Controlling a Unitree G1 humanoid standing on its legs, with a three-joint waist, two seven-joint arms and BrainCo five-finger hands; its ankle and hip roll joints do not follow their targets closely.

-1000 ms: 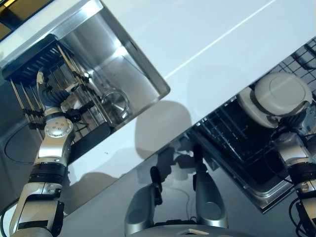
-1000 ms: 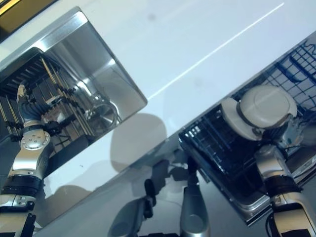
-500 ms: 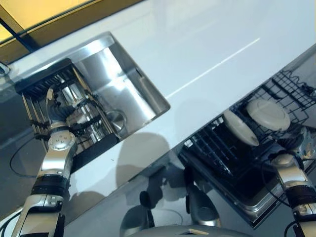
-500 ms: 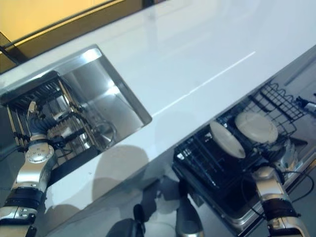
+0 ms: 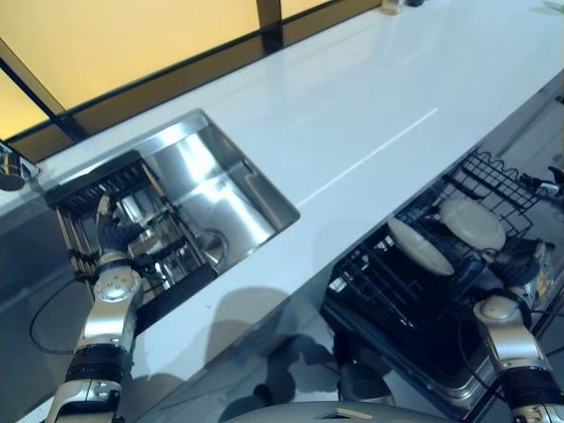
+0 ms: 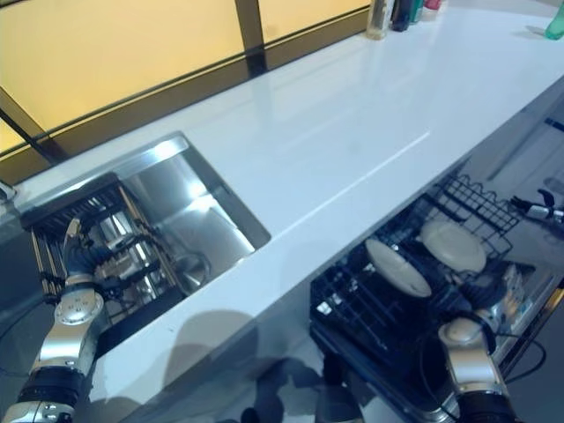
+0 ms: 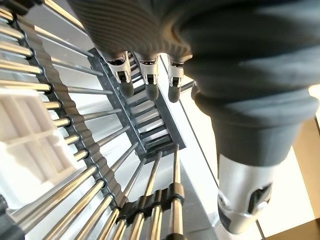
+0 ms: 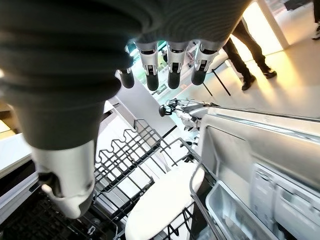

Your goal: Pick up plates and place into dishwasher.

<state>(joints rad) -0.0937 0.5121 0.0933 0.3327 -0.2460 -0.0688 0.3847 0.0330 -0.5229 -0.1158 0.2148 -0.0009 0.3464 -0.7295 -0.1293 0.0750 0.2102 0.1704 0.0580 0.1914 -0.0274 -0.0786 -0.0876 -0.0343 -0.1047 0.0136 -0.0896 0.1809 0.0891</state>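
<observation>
Right hand: right hand hangs over the open dishwasher's lower rack, fingers straight and relaxed, holding nothing.
Plates by right hand: two pale plates stand on edge in the rack's tines, near plate and far plate; in the right wrist view one plate leans in the wires just below and ahead of the fingers, apart from them.
Left hand: left hand sits among the bars of the dish rack at the left end of the sink; fingers extended and loose, gripping nothing.
Item by left hand: a white ribbed piece lies on the rack's rods, beside the hand and not touched; I cannot tell if it is a plate.
Risk, right side: the near plate leans hard in the tines; judgement, a brush from the hand or wrist as it lifts out could tip it against the far plate or off its slot.
Risk, left side: rods are close-set; judgement, fingers could snag between them on a reach, or shove the rack toward the sink's open basin.
Counter: white counter runs bare between sink and dishwasher; bottles at its far corner.
</observation>
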